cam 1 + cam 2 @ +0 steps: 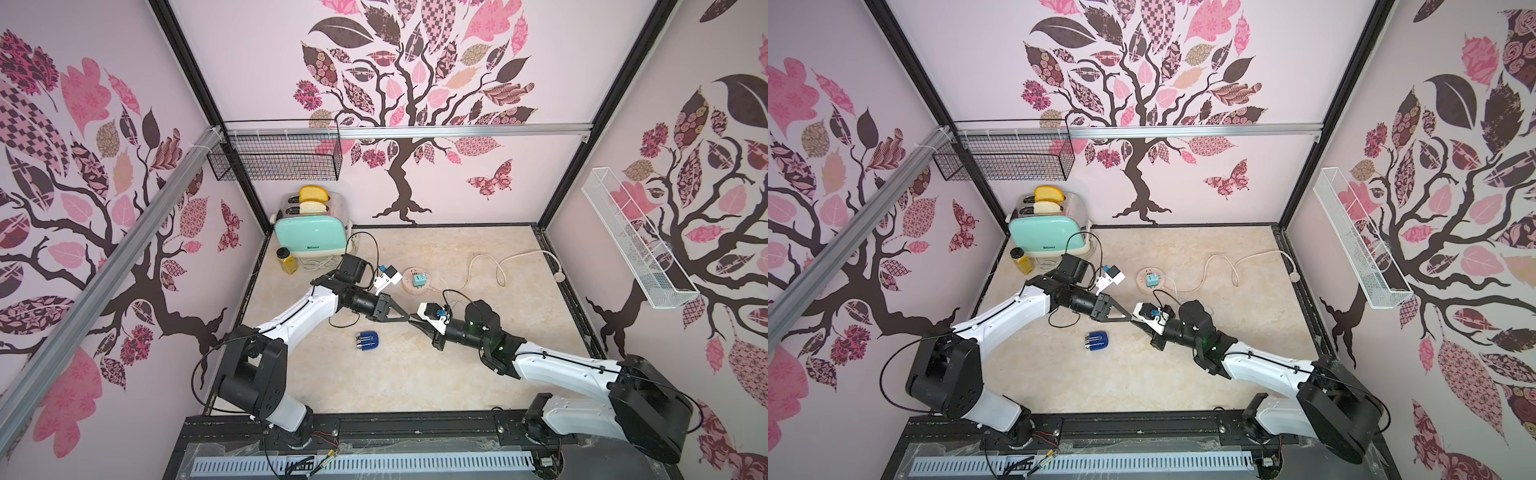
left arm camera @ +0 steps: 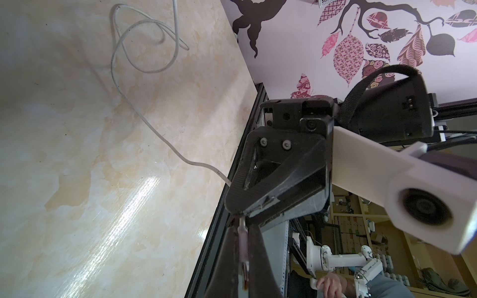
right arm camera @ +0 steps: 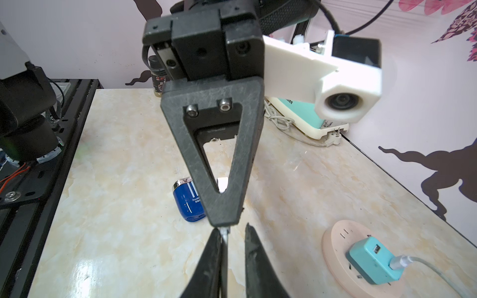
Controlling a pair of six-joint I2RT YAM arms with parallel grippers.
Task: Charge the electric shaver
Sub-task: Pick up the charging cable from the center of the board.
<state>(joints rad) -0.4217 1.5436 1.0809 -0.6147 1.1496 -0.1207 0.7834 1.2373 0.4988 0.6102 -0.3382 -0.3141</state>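
Left tool (image 1: pixel 408 318) grips plug (image 2: pixel 242 242) — marbled tabletop (image 1: pixel 415 374), tree-decal walls (image 1: pixel 540 187).

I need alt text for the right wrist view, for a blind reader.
The left gripper, shut on a cable plug, holds it between the parted jaws of the right gripper. Behind, the blue electric shaver lies on the marble table, and a teal adapter sits in the pink socket hub.

Light is bright and even with soft shadows, white glare streaks the table (image 2: pixel 77 144) in the wrist views, and walls (image 1: pixel 83 257) bow at the top views' edges.
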